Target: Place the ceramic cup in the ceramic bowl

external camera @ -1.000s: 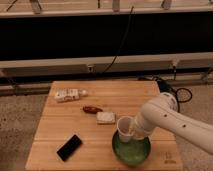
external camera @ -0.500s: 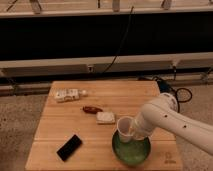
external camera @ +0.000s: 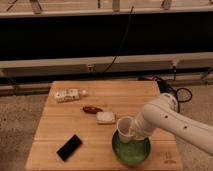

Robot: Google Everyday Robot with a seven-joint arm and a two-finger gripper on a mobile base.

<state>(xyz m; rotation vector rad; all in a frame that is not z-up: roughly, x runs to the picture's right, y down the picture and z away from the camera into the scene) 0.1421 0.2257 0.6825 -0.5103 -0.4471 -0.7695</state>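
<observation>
The ceramic cup [external camera: 124,128] is small and cream white, and it is held upright over the left rim of the glossy green ceramic bowl [external camera: 132,150]. The bowl sits near the front right of the wooden table [external camera: 75,130]. My gripper [external camera: 133,132] comes in from the right on the white arm and is at the cup's right side, holding it. Its tips are partly hidden behind the cup.
A flat white block [external camera: 105,117] lies just left of the cup. A brown-red item [external camera: 91,109] lies behind it. A pale packet [external camera: 67,95] is at the back left. A black phone-like slab [external camera: 69,147] lies at the front left. Cables lie on the floor at right.
</observation>
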